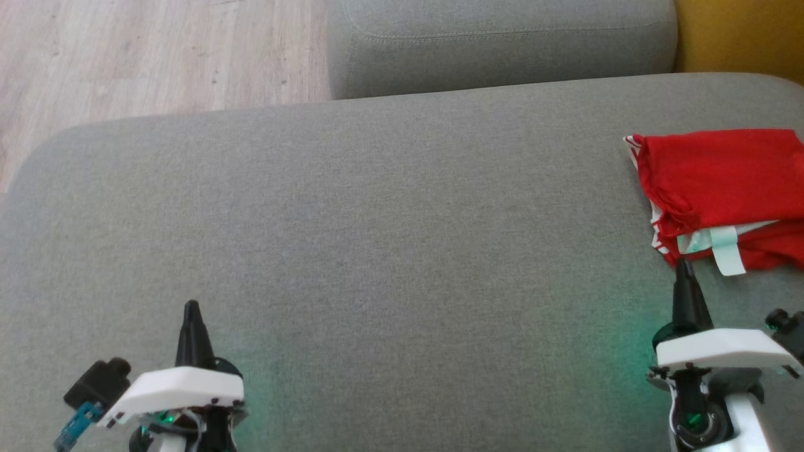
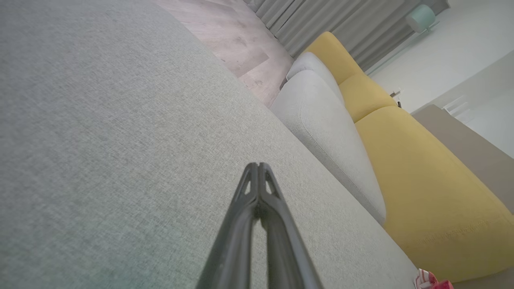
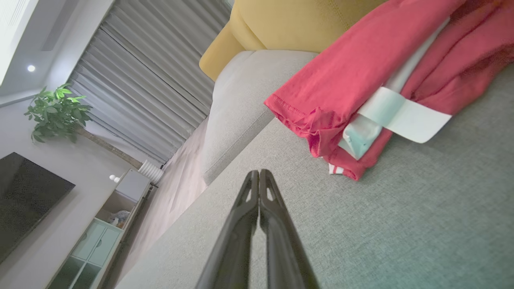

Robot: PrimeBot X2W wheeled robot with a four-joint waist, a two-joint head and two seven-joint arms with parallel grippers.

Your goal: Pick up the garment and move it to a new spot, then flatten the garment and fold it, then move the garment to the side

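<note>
Garment (image 1: pixel 722 182), red and folded into a slightly rumpled stack, lies at the right edge of the head view, about halfway up, and is partly cut off by the frame. Its layers show thin white striped trim along the left side. A pale strip (image 1: pixel 725 251) of white and mint, like a label, hangs out of the near fold. In the right wrist view the same stack sits at the upper right, its hem stitched and its corner bunched. It rests on a broad grey seat (image 1: pixel 377 238) of woven fabric that spans most of the head view. A second grey cushion (image 1: pixel 496 44) sits at the top centre, yellow upholstery (image 1: pixel 741 34) at the upper right, and pale wood floor (image 1: pixel 144 56) at the upper left. The right wrist view also takes in grey curtains (image 3: pixel 148 92), a leafy plant (image 3: pixel 56 110), a dark screen (image 3: pixel 24 196) and a low cabinet (image 3: pixel 100 237) with pale mint doors. Counted: one garment, two grey cushions, one plant, one screen, two claws. The left claw (image 1: pixel 191 306) is at the lower left of the head view, its fingers pressed together over bare grey fabric, gripping nothing. The right claw (image 1: pixel 683 266) is at the lower right, also pinched closed and empty, its tip near the garment's near corner. Grey fabric shows between them in the right wrist view.
</note>
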